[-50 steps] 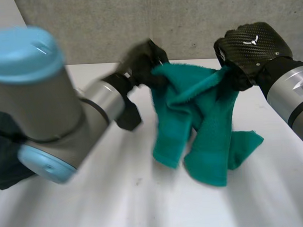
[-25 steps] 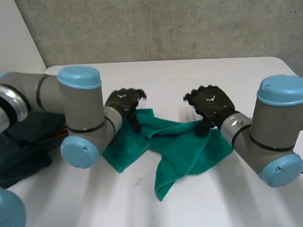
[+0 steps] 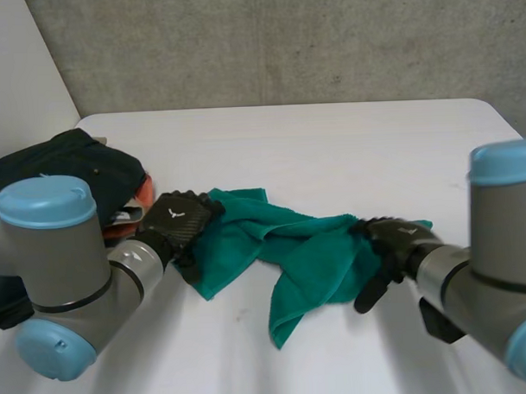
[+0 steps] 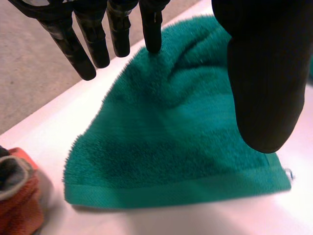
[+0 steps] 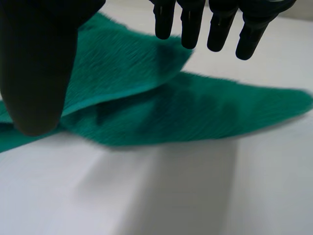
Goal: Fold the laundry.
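A heap of dark clothes point(image 3: 63, 156) with an orange piece point(image 3: 140, 191) tucked into it sits at the 9 o'clock edge of the white counter point(image 3: 330, 134), just behind the left arm point(image 3: 71, 273) and close to the left hand point(image 3: 176, 224); a grey concrete wall point(image 3: 283, 41) closes off 12 o'clock. The teal towel point(image 3: 308, 247) lies crumpled at the counter's middle, thick and fuzzy, folded over itself in loose ridges, with one pointed flap reaching toward 6 o'clock. The left hand sits at the towel's 9 o'clock end and the right hand point(image 3: 390, 244) at its 3 o'clock end. Both hands are open and hold nothing. In the left wrist view the fingers point(image 4: 117, 34) hang straight over the nap with the thumb well apart, though I cannot tell whether the tips touch it. That view also brings out a flat woven hem point(image 4: 171, 193) along the towel's edge, a small white tag point(image 4: 288, 174) at one corner, and the orange piece lying just beside the other corner. In the right wrist view the straight fingers point(image 5: 188, 24) hover over two overlapping layers, the upper one's hemmed edge lying across the lower
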### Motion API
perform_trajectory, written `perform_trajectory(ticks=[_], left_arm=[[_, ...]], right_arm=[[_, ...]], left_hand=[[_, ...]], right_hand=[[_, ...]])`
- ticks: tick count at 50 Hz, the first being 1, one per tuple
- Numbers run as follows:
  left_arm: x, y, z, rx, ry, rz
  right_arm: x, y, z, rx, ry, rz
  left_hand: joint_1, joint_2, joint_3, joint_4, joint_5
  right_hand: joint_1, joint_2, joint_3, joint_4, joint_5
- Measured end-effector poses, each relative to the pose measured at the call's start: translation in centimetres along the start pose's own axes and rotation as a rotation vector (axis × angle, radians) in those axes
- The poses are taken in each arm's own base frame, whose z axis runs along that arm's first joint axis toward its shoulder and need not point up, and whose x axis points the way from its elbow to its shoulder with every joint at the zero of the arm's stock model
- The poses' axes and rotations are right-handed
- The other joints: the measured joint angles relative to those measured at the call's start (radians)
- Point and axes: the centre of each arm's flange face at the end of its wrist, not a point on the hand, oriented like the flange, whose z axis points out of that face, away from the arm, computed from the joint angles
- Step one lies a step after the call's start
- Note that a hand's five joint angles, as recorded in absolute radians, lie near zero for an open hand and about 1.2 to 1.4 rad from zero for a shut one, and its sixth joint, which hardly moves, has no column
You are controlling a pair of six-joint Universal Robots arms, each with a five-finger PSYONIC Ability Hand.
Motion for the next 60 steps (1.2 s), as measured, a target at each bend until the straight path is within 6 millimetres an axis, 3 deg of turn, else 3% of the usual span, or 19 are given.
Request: perform_trajectory(ticks=[8,17,20,22,25,28,30,36,39,44,48,52,55,60], left_arm=[[0.7,1.2,2.2,-0.014,0.035,0.028],[1.2,1.3,5.4,0.009,0.04,0.044],[1.3,1.0,6.8,0.032,0.034,0.061],[1.4,0.7,7.8,0.048,0.025,0.077],[1.4,0.3,8.9,0.065,0.009,0.098],[1.2,-0.2,9.8,0.081,-0.013,0.117],[1.0,-0.7,10.2,0.093,-0.032,0.127],[-0.5,-3.4,9.7,0.13,-0.098,0.126],[-2.0,-6.0,7.5,0.154,-0.127,0.093],[-3.2,-8.0,4.5,0.181,-0.106,0.022],[-3.0,-8.0,3.2,0.174,-0.048,-0.046],[-2.2,-6.6,3.6,0.129,0.004,-0.098],[-1.8,-5.3,5.1,0.091,0.015,-0.124],[-2.9,-5.4,7.9,0.119,-0.035,-0.131]], right_arm=[[-2.0,1.7,2.2,0.058,-0.035,-0.084],[-3.3,1.7,4.2,0.153,-0.021,-0.161],[-3.8,1.6,4.9,0.176,-0.023,-0.186],[-4.0,1.5,5.4,0.19,-0.023,-0.202],[-4.0,1.1,6.0,0.211,-0.015,-0.22],[-3.6,0.3,6.2,0.24,0.007,-0.227],[-3.1,-0.7,6.0,0.266,0.028,-0.226],[-0.7,-4.5,4.4,0.329,0.082,-0.248],[0.9,-7.1,2.4,0.332,0.09,-0.332],[2.3,-9.0,-0.3,0.281,0.025,-0.489],[2.6,-9.0,-1.4,0.216,-0.062,-0.595],[2.8,-8.2,-0.8,0.148,-0.115,-0.662],[3.3,-7.5,0.8,0.096,-0.118,-0.703],[4.2,-8.4,3.6,0.131,-0.032,-0.74]], left_hand=[[0.0,0.009,0.0,0.0,0.002],[0.002,0.011,0.004,0.004,0.006],[0.052,0.055,0.049,0.049,0.049],[0.213,0.196,0.198,0.186,0.184],[0.531,0.492,0.493,0.49,0.483],[0.876,0.858,0.854,0.854,0.836],[0.879,0.924,0.918,0.921,0.877],[0.879,0.93,0.926,0.928,0.877],[0.879,0.932,0.926,0.928,0.877],[0.879,0.932,0.926,0.928,0.877],[0.879,0.932,0.926,0.928,0.877],[0.879,0.934,0.929,0.93,0.877],[0.878,0.934,0.93,0.931,0.877],[0.878,0.934,0.931,0.932,0.877]], right_hand=[[0.111,0.095,0.116,0.112,0.115],[0.113,0.095,0.119,0.114,0.121],[0.238,0.23,0.239,0.235,0.227],[0.565,0.548,0.541,0.535,0.53],[0.824,0.838,0.828,0.829,0.814],[0.865,0.938,0.94,0.946,0.909],[0.865,0.938,0.947,0.955,0.91],[0.865,0.938,0.947,0.955,0.91],[0.865,0.938,0.947,0.956,0.925],[0.865,0.938,0.947,0.957,0.948],[0.865,0.938,0.947,0.957,0.95],[0.869,0.94,0.95,0.957,0.95],[0.872,0.94,0.951,0.957,0.95],[0.872,0.94,0.951,0.958,0.95]])
